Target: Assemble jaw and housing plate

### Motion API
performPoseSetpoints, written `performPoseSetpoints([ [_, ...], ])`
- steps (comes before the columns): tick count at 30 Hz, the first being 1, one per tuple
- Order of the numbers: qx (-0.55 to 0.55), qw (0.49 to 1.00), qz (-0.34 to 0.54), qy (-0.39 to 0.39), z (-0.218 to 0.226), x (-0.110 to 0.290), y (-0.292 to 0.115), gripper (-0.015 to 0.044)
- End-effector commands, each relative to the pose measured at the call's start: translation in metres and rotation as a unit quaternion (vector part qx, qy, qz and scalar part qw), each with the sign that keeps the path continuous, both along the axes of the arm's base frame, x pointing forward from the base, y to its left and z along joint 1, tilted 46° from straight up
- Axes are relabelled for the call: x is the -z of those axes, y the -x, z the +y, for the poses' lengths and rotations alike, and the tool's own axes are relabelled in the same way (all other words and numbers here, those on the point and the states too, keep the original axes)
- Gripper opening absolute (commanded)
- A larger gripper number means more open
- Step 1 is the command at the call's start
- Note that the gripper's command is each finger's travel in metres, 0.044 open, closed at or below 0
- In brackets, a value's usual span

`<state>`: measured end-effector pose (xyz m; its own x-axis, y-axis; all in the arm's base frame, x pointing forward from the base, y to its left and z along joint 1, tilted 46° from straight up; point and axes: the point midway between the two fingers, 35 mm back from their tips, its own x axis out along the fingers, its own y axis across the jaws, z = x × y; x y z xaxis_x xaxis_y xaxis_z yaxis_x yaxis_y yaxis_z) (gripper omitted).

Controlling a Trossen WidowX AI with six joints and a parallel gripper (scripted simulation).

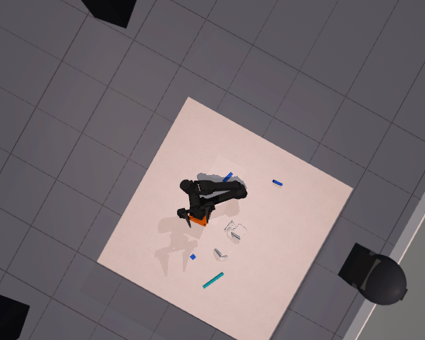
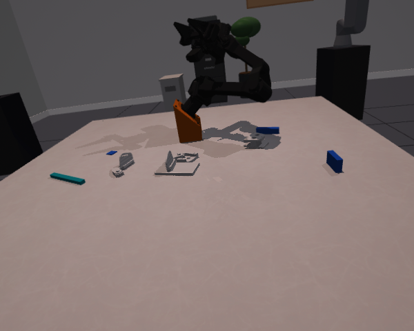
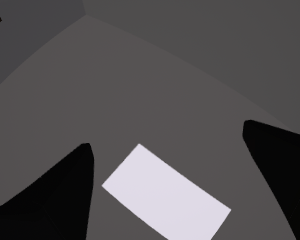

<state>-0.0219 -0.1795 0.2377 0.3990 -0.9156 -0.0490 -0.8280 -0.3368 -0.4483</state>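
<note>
Your counter (image 1: 285, 227) (image 2: 207, 227) fills the lower frame in the exterior view. Your gripper (image 1: 197, 224) (image 2: 183, 26) (image 3: 170, 140), upper centre, stands spread, unloaded. The loose jaw (image 1: 219, 254) (image 2: 125, 161), left of centre there, looks light, rigid, probably slippery; grasp its ribbed finger, sparing the teeth.

Arm (image 1: 219, 185) (image 2: 235, 87): matte black throughout, built of thick, rounded links with bulky, knuckle-like joints. Base (image 1: 197, 220) (image 2: 188, 129): orange, wedge-shaped, its upper edge sloped, small dark holes near the upper corners. Pincer (image 1: 198, 224) (image 2: 182, 25) (image 3: 170, 140): black, with two broad fingers tapering to narrow, blunted tips; finger faces smooth and plain in the wrist view. Finer surface detail on the links: too dark to tell.
</note>
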Motion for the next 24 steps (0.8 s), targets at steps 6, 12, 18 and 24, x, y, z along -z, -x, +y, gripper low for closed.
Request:
performPoseSetpoints([
  [6,-0.015,1.0,-0.01,-0.018,-0.006,0.0,0.001,0.044],
  [12,-0.04,0.998,-0.018,-0.047,-0.018,0.003,0.001,0.044],
  [18,-0.051,0.997,-0.006,-0.06,-0.025,0.006,0.003,0.044],
  [24,-0.079,0.993,-0.007,-0.09,-0.039,0.011,0.001,0.044],
])
